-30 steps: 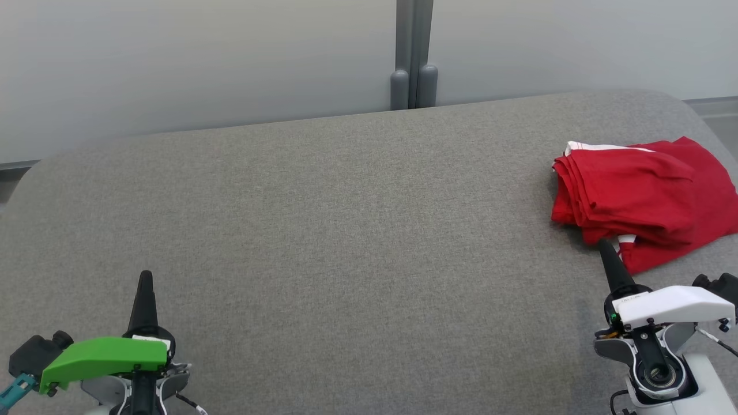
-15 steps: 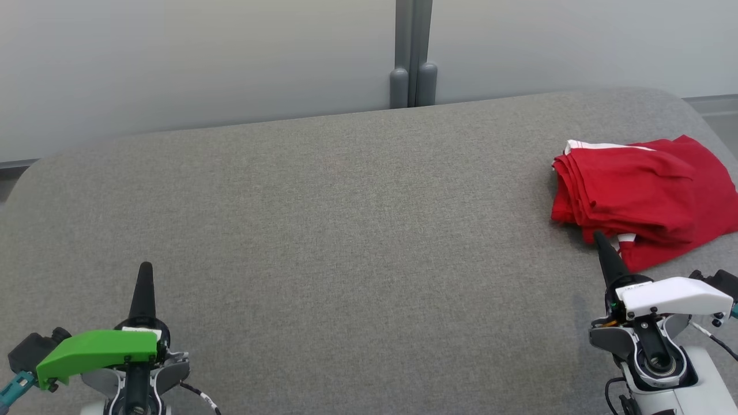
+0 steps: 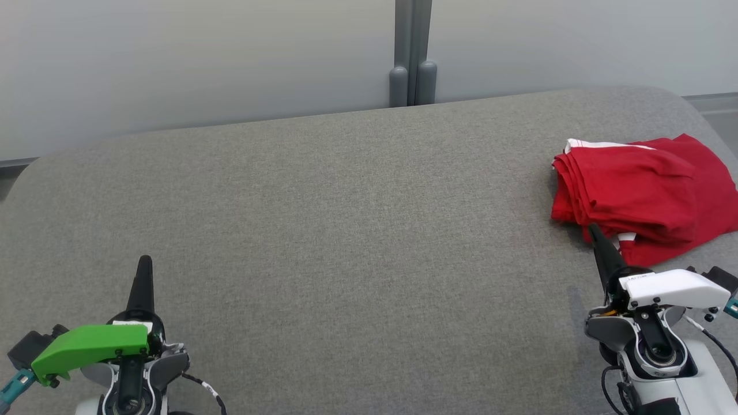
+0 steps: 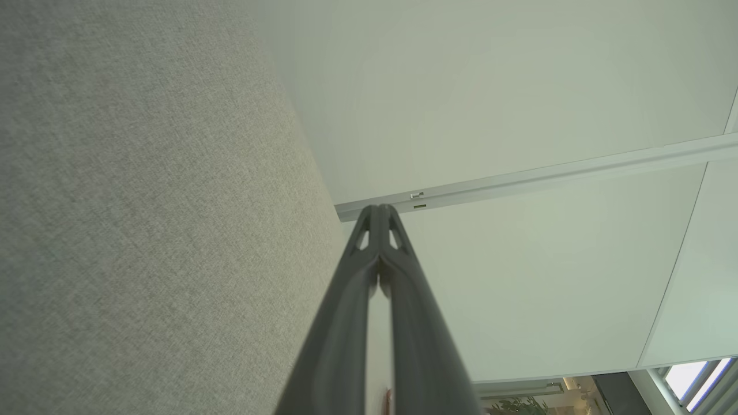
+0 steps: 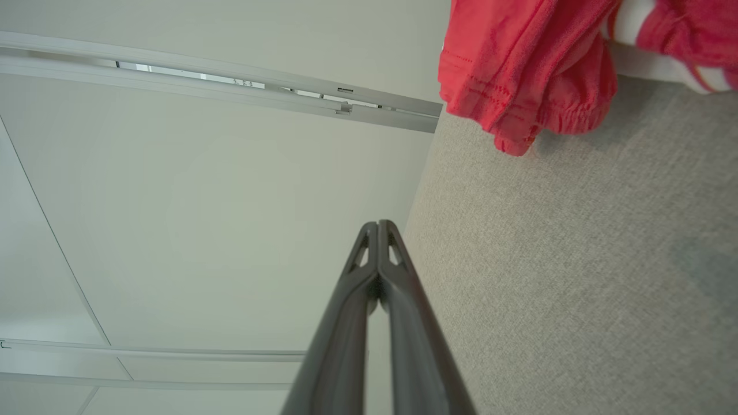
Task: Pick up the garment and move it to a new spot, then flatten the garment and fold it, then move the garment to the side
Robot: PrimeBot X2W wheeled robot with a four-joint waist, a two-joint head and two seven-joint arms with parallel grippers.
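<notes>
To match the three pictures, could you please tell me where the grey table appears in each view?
Head: table across the lower two thirds.
Left wrist: left side, left of the left gripper.
Right wrist: lower right, right of the right gripper.
Shared landmark: the wall post meeting the table's far edge.

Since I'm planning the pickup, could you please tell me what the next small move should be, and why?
Probably open the right claw and ease it forward to the garment. The claw is shut on nothing, and the garment's near edge lies just ahead, untouched, on the grey surface.
</notes>
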